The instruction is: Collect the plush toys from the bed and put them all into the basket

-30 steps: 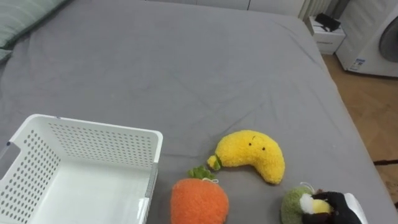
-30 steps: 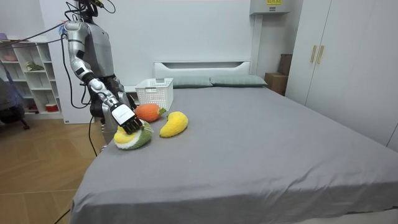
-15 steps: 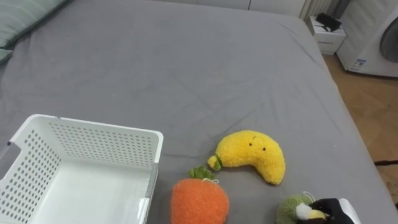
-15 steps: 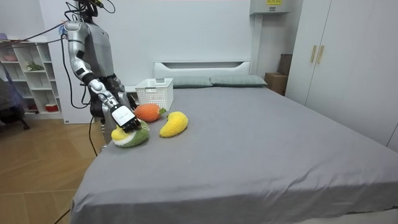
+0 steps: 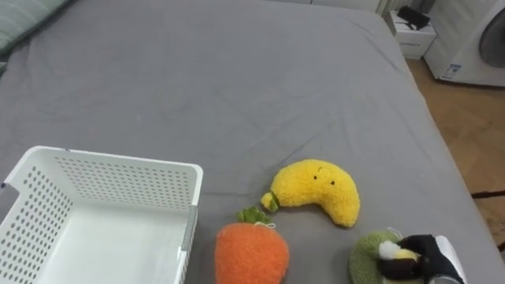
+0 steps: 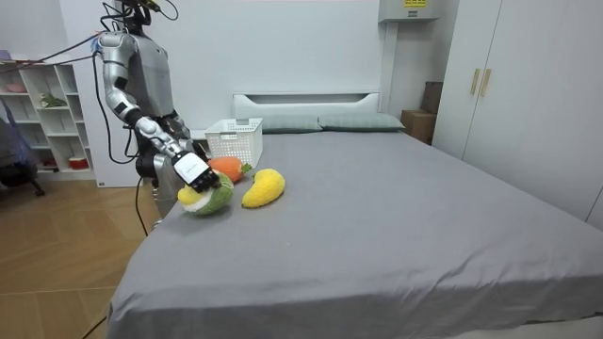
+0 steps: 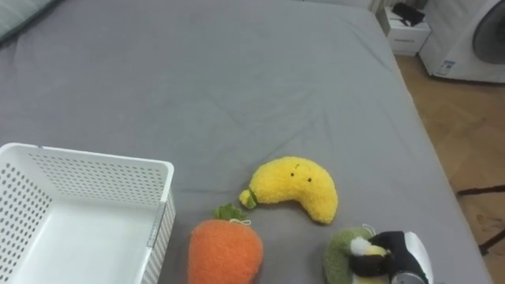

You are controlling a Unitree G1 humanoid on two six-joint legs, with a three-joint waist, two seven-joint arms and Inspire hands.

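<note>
So: right robot hand [image 5: 430, 259] was curled round the green plush toy [image 5: 367, 259] at the near edge of the bed [image 5: 237, 79], presumably gripping it for the white basket [image 5: 118, 170] to its left. Carrot plush [image 5: 252, 254] and banana plush [image 5: 319, 189] lay between them, untouched.

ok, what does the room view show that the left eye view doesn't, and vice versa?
Room view: the robot standing at the bedside, the headboard, a wardrobe and a shelf. Left eye view: the perforated inside of the basket, plus a washing machine and a small white cabinet past the bed's edge. Both: the right hand curled on the green toy, the carrot toy, the banana toy, the basket and the grey bed.
</note>
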